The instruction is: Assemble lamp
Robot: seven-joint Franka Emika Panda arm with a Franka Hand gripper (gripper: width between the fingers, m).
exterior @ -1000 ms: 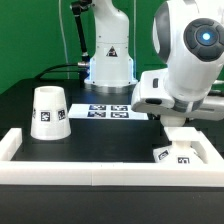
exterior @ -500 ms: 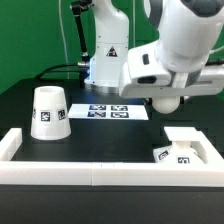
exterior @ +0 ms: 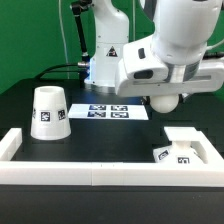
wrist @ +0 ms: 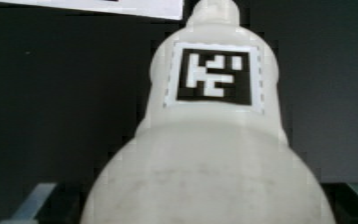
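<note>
My gripper (exterior: 164, 90) is shut on the white ball-shaped bulb (exterior: 163, 101) and holds it in the air, above and behind the base. In the wrist view the bulb (wrist: 197, 150) fills the picture, its neck carrying a black-and-white tag and pointing away from the camera, with dark fingers (wrist: 30, 200) just showing at its sides. The small square tagged base (exterior: 176, 153) lies in the corner of the white border at the exterior view's right. The cone shade (exterior: 48, 112) stands upright on the table at the exterior view's left.
The marker board (exterior: 108, 112) lies flat behind the middle of the table, below the arm's pedestal (exterior: 108, 60). A long white border (exterior: 95, 172) runs along the front and turns back at both ends.
The gripper has risen from low behind the base and shifted slightly toward the exterior view's left, carrying the bulb up. Shade and base have not moved.
</note>
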